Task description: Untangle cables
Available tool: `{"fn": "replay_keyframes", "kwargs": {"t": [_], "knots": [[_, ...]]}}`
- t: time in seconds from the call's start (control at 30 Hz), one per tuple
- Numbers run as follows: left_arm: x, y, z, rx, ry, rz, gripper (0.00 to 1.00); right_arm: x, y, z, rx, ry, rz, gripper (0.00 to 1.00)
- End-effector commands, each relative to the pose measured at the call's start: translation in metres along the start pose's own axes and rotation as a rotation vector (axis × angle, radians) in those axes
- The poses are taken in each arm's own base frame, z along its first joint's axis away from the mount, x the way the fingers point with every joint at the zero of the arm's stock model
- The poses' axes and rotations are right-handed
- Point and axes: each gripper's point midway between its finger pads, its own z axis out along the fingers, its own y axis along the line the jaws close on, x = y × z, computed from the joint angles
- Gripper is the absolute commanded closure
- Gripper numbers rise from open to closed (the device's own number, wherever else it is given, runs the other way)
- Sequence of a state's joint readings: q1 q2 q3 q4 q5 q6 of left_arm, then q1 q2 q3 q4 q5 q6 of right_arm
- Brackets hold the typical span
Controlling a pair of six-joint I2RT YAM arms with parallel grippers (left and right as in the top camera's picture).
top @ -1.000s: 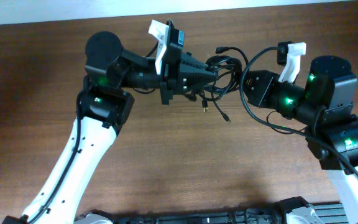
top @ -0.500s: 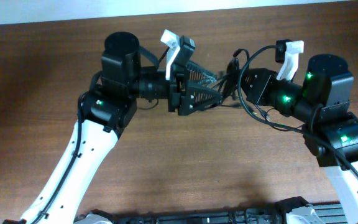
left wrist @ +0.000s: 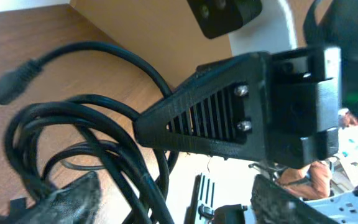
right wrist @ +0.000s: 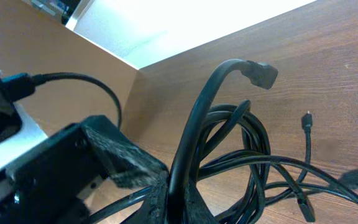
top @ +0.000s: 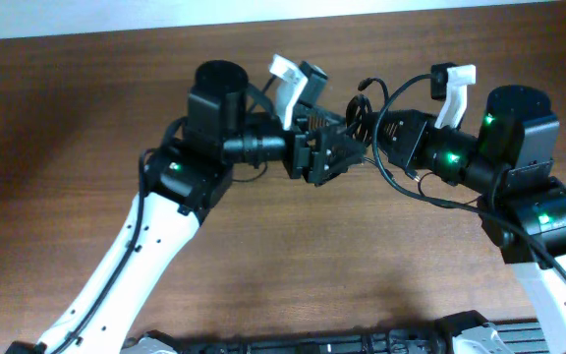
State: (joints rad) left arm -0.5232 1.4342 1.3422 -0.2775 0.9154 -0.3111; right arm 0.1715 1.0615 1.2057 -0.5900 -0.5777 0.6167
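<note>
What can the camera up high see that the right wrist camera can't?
Only the overhead view shows both arms whole: the left arm and the right arm lean toward each other, and green lights glow on the right one.

Only the right wrist view shows close-up details: a tiny plug hanging above the wood, and the right arm's jaws shut on the cables.

Both views show the bunched black cables and the brown wooden table.
</note>
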Motion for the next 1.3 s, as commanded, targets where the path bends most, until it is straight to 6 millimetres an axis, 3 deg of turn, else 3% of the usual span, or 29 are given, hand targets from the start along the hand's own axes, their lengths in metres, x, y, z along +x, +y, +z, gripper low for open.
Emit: {"fn": "replay_keyframes", "kwargs": {"t": [0.0,0.13,0.5,0.63,0.67,0.87,0.97,1.07,1.27], "knots": [[0.007,0.015,0.013,-0.022,0.024,-0.015,0.29,-0.001,0.010,-0.004,-0.034,-0.005,-0.034,0.96],[0.007,0.042,0.012,-0.155,0.008,-0.042,0.38,-0.001,0.010,-0.004,-0.035,-0.006,-0.038,0.96],[0.005,0.053,0.010,-0.212,-0.006,-0.044,0.51,-0.001,0.010,-0.004,-0.035,-0.006,-0.056,0.96],[0.003,0.059,0.006,-0.239,-0.015,-0.048,0.81,-0.001,0.010,-0.004,-0.035,-0.006,-0.056,0.96],[0.003,0.060,0.006,-0.241,-0.015,-0.049,0.82,-0.001,0.010,-0.004,-0.035,-0.006,-0.056,0.96],[0.005,0.058,0.006,-0.234,-0.010,-0.052,0.58,-0.001,0.010,-0.004,-0.035,-0.006,-0.056,0.96],[0.008,0.045,0.009,-0.156,0.011,-0.054,0.51,-0.001,0.010,-0.004,-0.035,-0.007,-0.056,0.96],[0.009,0.033,0.010,-0.088,0.025,-0.050,0.51,-0.001,0.010,-0.004,-0.035,-0.007,-0.056,0.96],[0.001,0.051,-0.006,-0.127,-0.009,-0.093,0.52,-0.001,0.010,-0.004,-0.035,-0.007,-0.056,0.96]]}}
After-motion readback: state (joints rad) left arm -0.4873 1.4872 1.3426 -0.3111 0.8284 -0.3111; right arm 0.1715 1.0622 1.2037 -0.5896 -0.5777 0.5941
